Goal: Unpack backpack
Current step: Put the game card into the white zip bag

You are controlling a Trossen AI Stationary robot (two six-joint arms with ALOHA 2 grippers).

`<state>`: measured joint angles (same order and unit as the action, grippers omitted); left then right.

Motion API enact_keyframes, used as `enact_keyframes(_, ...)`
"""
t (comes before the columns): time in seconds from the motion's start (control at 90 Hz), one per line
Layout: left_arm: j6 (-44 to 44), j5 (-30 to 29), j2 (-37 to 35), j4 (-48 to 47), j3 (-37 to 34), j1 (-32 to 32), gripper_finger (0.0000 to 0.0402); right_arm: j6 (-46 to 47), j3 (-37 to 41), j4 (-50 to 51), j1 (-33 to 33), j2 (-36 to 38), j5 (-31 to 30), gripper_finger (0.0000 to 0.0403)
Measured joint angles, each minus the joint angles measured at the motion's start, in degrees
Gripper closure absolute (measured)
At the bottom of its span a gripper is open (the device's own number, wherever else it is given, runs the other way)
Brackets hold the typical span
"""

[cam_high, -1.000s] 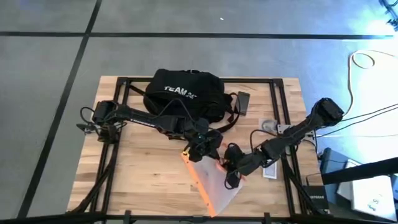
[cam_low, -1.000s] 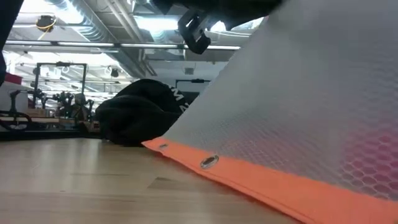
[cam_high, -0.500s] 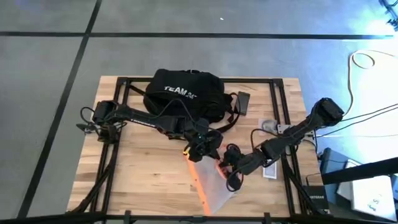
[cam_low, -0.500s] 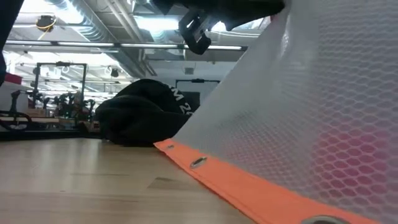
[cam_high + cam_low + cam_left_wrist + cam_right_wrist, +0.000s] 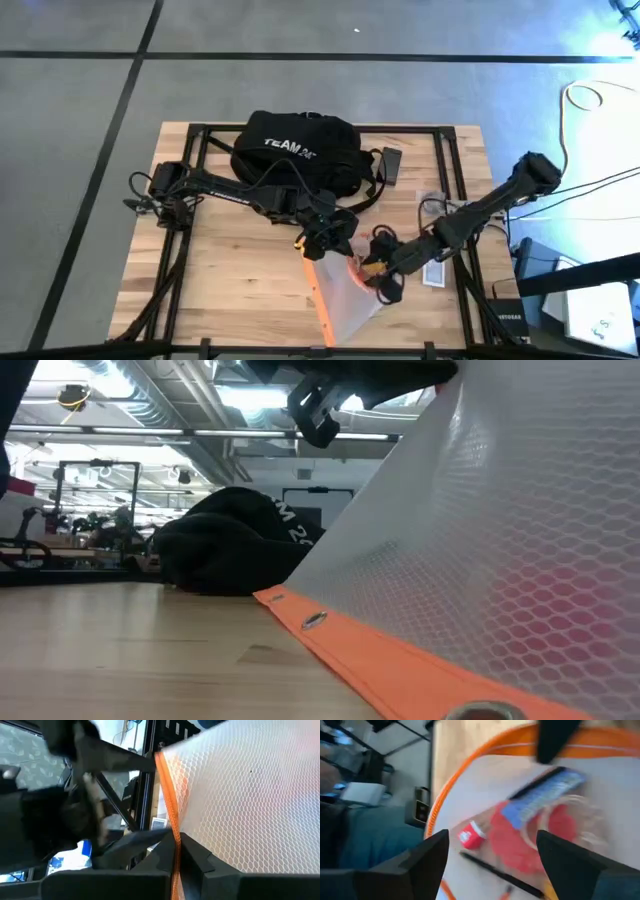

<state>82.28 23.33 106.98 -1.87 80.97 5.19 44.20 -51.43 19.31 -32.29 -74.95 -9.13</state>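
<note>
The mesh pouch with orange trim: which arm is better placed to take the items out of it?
Probably the right. The left gripper pinches the pouch's orange edge, holding it up, while the right gripper is at its opening, looking in on the red and blue items.

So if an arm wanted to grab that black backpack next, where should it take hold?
Probably the top handle loop or a strap on the backpack, reached from above on the side facing the arms. The body is a soft slumped mound, too broad for fingers; the thin straps trailing toward the table's middle look easier to pinch.
</note>
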Motion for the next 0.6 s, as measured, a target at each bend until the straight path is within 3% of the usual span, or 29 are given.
enact_keyframes(0.211,0.0,0.0,0.0,0.0,0.0,0.0,0.0402,7.8,-1.6,21.0,0.0,4.1,-1.9,0.012)
enact_keyframes(0.411,-0.8,0.0,0.0,-0.1,0.0,-0.3,0.0402,31.8,-1.6,46.5,0.0,4.0,6.7,0.012)
enact_keyframes(0.6,-0.9,0.0,0.0,-0.7,0.0,-0.5,0.0402,48.1,-0.3,46.9,-5.7,3.9,9.3,0.012)
